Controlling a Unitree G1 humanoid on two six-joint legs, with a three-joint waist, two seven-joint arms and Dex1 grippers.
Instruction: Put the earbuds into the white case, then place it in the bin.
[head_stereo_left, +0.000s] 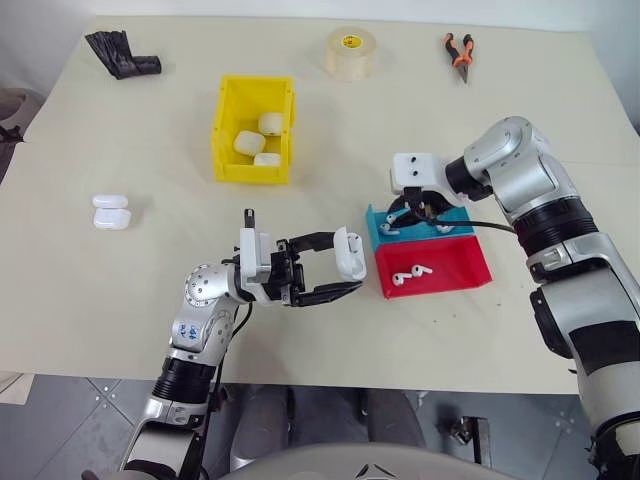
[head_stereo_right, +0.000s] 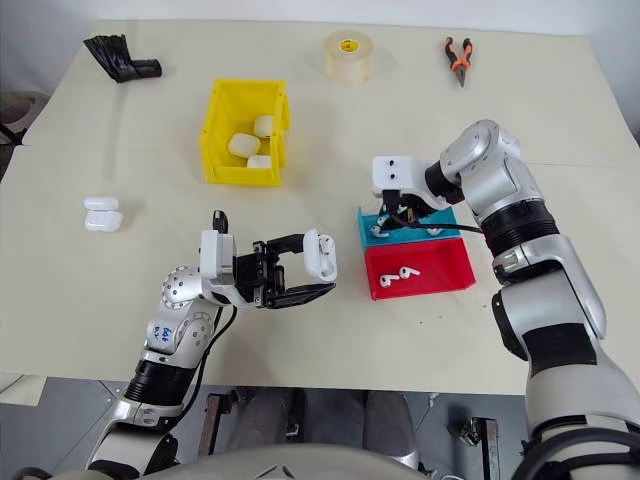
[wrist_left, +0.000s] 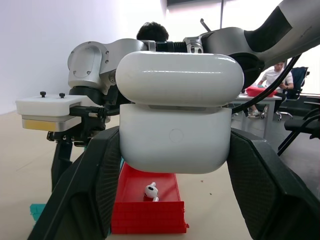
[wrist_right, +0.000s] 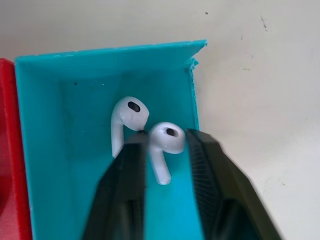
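My left gripper (head_stereo_left: 343, 266) is shut on the white case (head_stereo_left: 349, 252), held above the table just left of the trays; its lid sits open. My right gripper (wrist_right: 166, 139) reaches down into the low blue tray (wrist_right: 45, 125), its two fingers pressed on either side of one earbud (wrist_right: 167, 139). A second earbud (wrist_right: 129, 112) lies beside it in the same tray. Two more earbuds lie in the red tray (head_stereo_left: 470, 270). The yellow bin (head_stereo_left: 225, 130) stands farther back to the left.
Three white cases lie in the yellow bin. One more white case rests open on the table at the left. A tape roll (head_stereo_left: 351, 52), orange-handled pliers (head_stereo_left: 459, 50) and a black object (head_stereo_left: 122, 55) lie along the far edge.
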